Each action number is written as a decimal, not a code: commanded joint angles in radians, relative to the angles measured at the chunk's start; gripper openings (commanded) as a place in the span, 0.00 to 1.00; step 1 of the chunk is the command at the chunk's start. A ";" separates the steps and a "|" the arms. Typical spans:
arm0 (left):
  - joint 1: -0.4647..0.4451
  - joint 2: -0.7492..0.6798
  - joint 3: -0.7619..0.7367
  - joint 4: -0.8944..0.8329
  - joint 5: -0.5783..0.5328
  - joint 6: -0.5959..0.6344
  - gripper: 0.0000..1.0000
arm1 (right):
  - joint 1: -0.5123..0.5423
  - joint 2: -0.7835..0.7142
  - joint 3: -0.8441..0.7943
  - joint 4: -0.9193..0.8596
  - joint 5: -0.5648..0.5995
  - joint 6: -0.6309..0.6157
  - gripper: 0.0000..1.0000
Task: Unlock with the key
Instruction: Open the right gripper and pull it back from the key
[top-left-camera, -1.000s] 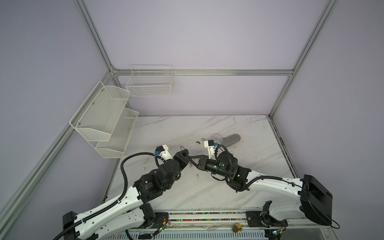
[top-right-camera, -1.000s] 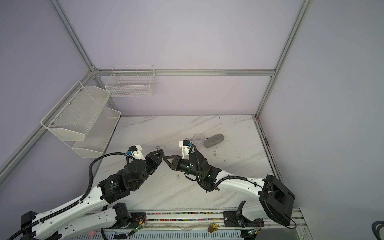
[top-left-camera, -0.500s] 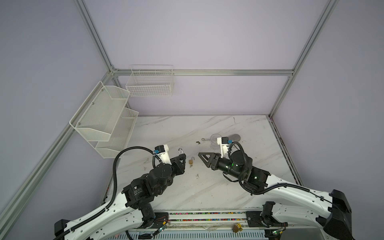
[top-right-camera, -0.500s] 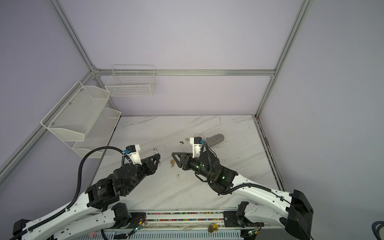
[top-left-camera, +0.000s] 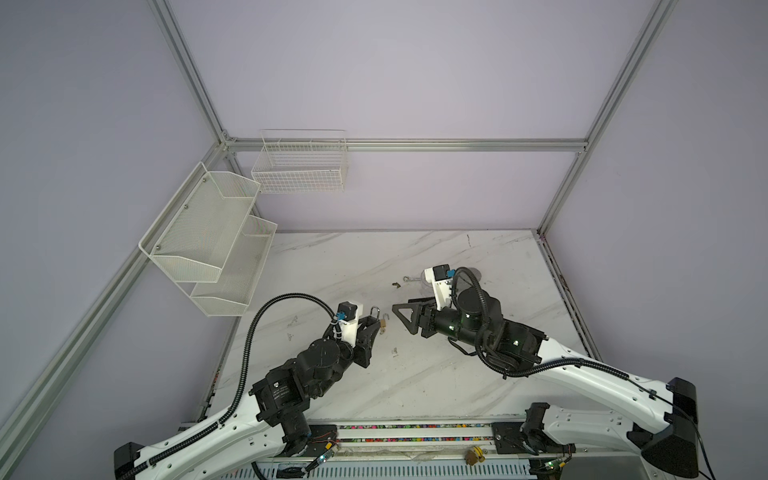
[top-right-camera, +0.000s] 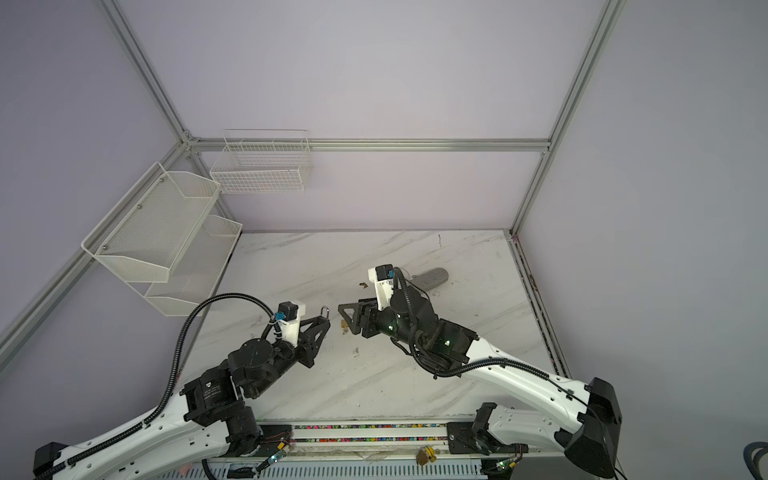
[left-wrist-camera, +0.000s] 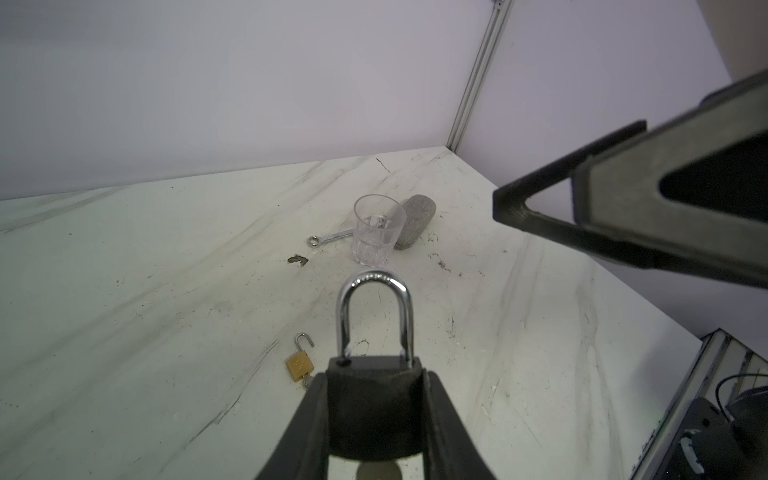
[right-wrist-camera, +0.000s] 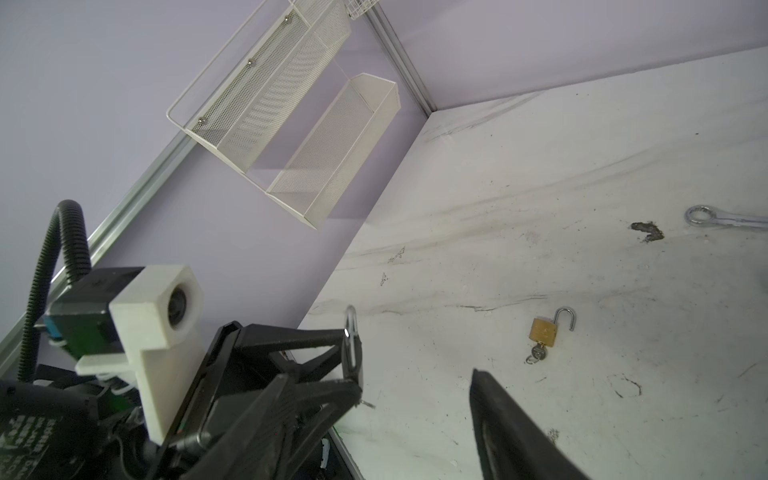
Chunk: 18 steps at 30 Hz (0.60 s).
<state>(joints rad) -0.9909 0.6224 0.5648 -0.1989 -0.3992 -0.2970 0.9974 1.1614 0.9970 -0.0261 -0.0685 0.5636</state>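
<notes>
My left gripper (left-wrist-camera: 376, 374) is shut on a black padlock (left-wrist-camera: 374, 409) with a silver shackle (left-wrist-camera: 376, 316), held above the table in both top views (top-left-camera: 376, 322) (top-right-camera: 326, 316). A round metal key head (left-wrist-camera: 378, 471) shows under the lock's body. My right gripper (top-left-camera: 401, 318) (top-right-camera: 347, 318) stands open and empty just to the right of it. One of its fingers (right-wrist-camera: 511, 428) is dark in the right wrist view. A small brass padlock (right-wrist-camera: 543, 332) (left-wrist-camera: 300, 365) lies on the table between them, its shackle open and a key (right-wrist-camera: 538, 354) in it.
A clear glass (left-wrist-camera: 378, 235), a grey oblong pad (left-wrist-camera: 417, 218) and a small spanner (left-wrist-camera: 328, 238) (right-wrist-camera: 723, 218) lie further back on the marble table (top-left-camera: 457, 374). White mesh shelves (top-left-camera: 216, 237) and a wire basket (top-left-camera: 299, 166) hang on the left and back walls.
My right gripper has opened and drawn back to the right, away from the black padlock it was against. The left gripper still holds the padlock in about the same place.
</notes>
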 joint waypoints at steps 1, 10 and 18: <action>-0.003 -0.005 -0.063 0.204 0.064 0.153 0.00 | -0.005 0.042 0.056 -0.086 -0.008 -0.065 0.69; -0.003 0.029 -0.078 0.248 0.084 0.193 0.00 | -0.014 0.161 0.185 -0.217 0.050 -0.127 0.70; -0.003 0.016 -0.090 0.249 0.074 0.194 0.00 | -0.023 0.207 0.256 -0.325 0.115 -0.152 0.70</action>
<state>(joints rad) -0.9909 0.6548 0.5114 -0.0185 -0.3248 -0.1276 0.9848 1.3651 1.2186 -0.2752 0.0013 0.4412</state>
